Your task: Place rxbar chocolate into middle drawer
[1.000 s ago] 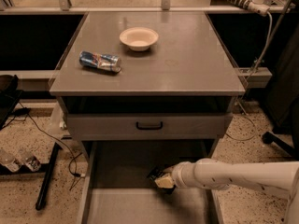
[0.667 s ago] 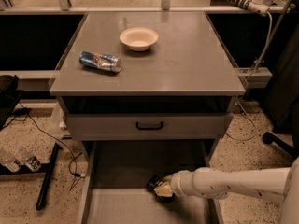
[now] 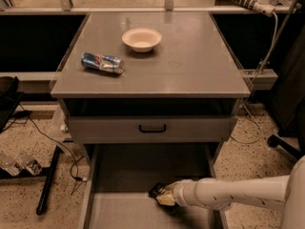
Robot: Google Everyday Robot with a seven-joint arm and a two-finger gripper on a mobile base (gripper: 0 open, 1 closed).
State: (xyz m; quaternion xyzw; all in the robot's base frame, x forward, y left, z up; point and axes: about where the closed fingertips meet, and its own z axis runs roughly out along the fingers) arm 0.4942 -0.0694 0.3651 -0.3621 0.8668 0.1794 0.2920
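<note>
The middle drawer is seen pulled out at the base of the cabinet, below the closed drawer front with its black handle. The gripper is located inside the drawer, low over the grey floor and right of centre. It is carried by the white arm, which enters from the right edge of the view. The rxbar chocolate is found at the tip of the gripper: a small dark bar, between the opening jaws and pointing left. Whether the bar touches the drawer floor cannot be determined.

On the cabinet top two items are placed well apart: a pale bowl near the rear centre and a crushed can lying on its side toward the left edge.
</note>
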